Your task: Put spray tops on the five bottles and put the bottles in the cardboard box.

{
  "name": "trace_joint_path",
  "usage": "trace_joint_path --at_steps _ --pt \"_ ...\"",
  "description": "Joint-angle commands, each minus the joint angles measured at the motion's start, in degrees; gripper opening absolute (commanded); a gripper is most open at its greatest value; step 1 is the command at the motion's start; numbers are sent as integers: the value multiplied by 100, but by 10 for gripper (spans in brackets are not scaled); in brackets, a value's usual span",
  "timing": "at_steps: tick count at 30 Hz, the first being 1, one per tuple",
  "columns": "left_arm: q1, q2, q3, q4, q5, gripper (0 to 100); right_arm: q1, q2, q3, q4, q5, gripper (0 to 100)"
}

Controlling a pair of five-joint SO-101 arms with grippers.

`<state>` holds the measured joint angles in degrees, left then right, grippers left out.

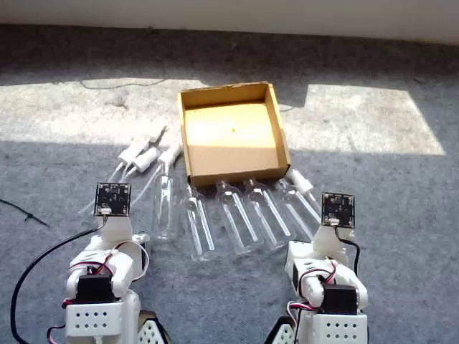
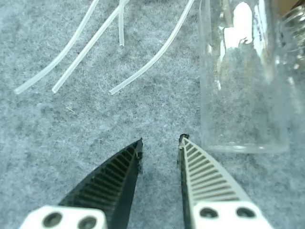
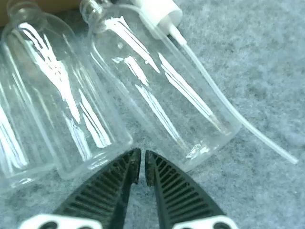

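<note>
Left gripper (image 2: 162,141) slightly spread and right gripper (image 3: 142,157) pressed together, both empty, the five bottles (image 1: 235,215) lie just before the cardboard box (image 1: 229,136) with spray tops (image 1: 143,156) beside it; advise pinching a top's head and threading its tube in first.

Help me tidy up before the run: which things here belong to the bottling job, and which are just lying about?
Job: five bottles, spray tops, box.
Lying about: black strand on the carpet at the left, thin cord beyond the box.
</note>
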<state>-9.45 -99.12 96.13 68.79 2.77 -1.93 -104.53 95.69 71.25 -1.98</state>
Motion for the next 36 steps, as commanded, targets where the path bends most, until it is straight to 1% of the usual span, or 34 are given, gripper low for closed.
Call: trace_joint_path --at_steps 1,7,15,25,36 --pt "-48 -4 136 35 -18 127 75 -66 778 31 -53 5" --pt "-48 -4 136 35 -18 127 57 -66 778 -75 -53 5" --pt "-48 -4 136 35 -18 127 84 -66 769 -1103 -53 6" --pt "-48 -4 136 35 -18 127 92 -66 760 -1429 -44 6" --pt "-48 -4 136 35 -18 127 92 -66 760 -1429 -44 9"
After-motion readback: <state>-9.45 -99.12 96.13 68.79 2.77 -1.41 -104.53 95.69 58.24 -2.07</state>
